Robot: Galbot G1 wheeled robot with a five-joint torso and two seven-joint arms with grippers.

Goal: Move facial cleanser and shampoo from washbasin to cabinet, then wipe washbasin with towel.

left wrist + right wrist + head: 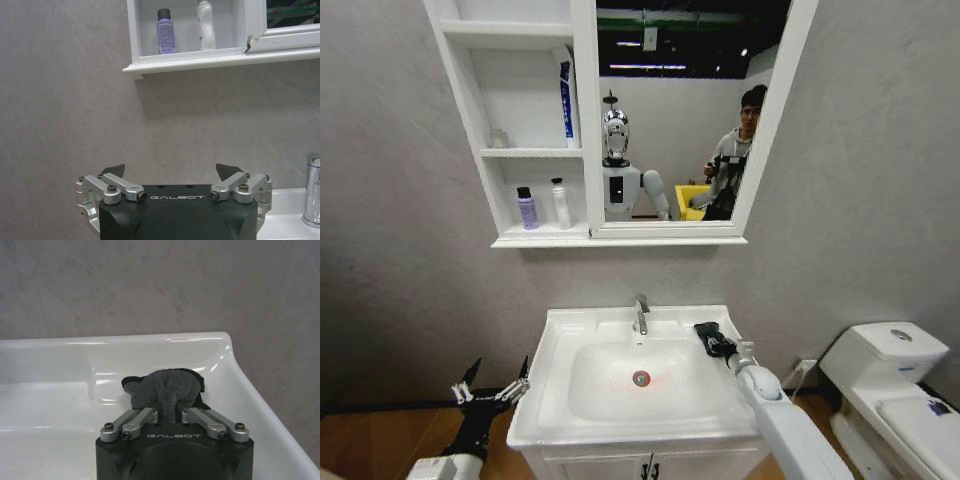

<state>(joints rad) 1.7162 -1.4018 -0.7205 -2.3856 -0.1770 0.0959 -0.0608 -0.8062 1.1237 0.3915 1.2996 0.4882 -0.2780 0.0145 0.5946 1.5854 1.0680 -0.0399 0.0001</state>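
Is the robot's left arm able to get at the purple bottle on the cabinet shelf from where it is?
Probably yes. The left gripper hangs open beside the washbasin, and bare wall lies between it and the purple bottle at the open front of the cabinet.

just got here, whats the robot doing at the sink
The right gripper is shut on the dark towel, pressed on the washbasin ledge right of the tap. The left gripper hangs open beside the basin. Two bottles, purple and white, stand on the cabinet bottom shelf.
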